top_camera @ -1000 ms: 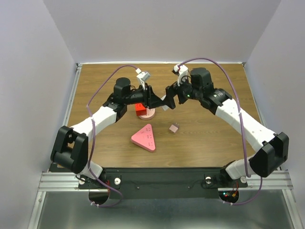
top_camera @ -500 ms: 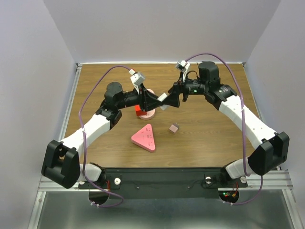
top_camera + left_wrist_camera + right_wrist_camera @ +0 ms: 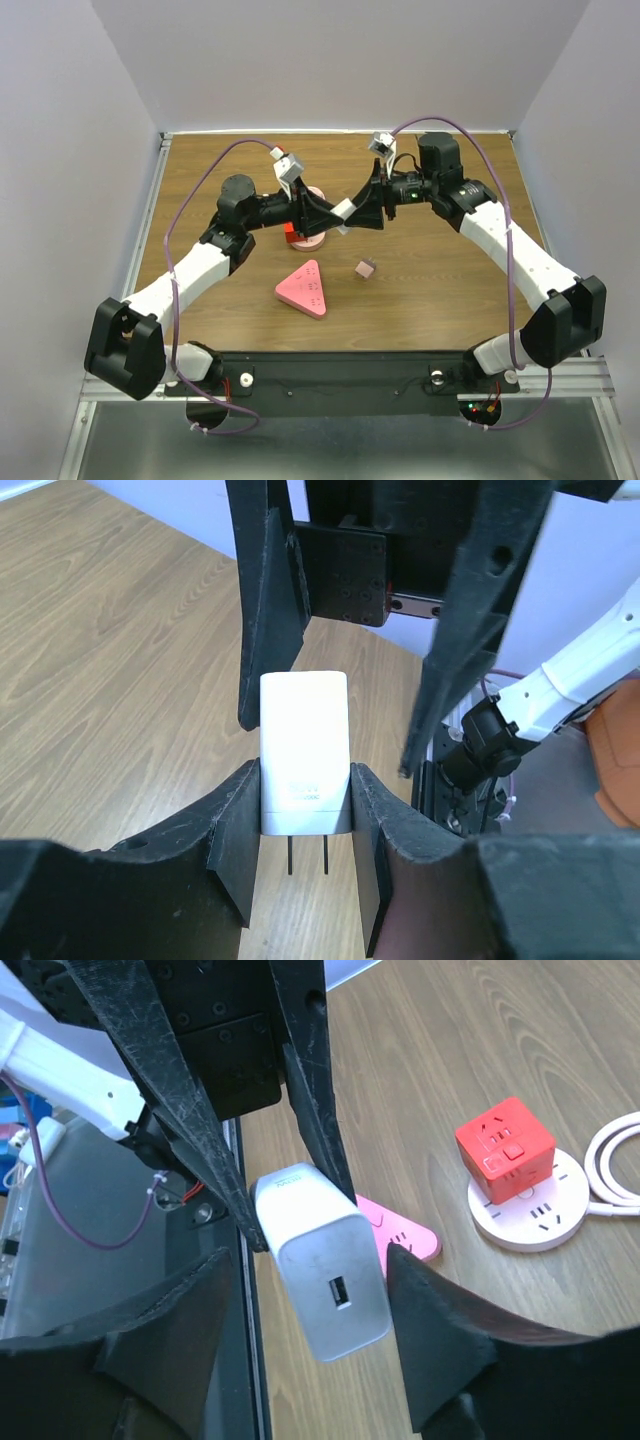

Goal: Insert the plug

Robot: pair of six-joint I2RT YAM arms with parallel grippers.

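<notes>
Left gripper [image 3: 305, 780] has the white plug [image 3: 304, 735] pinched near its pronged end, both prongs poking out past the pads. Right gripper [image 3: 310, 1260] is spread wide either side of the plug's other end, contact unclear. The plug hangs in the air between the arms, above the table [image 3: 450, 290]. Below: a red cube socket [image 3: 505, 1150] on a white round base [image 3: 530, 1228], a pink triangular power strip [image 3: 305, 288], and a small block [image 3: 366, 269] nearby.

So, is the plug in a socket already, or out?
Out: the white plug sits clamped in the left gripper, both prongs bare.
</notes>
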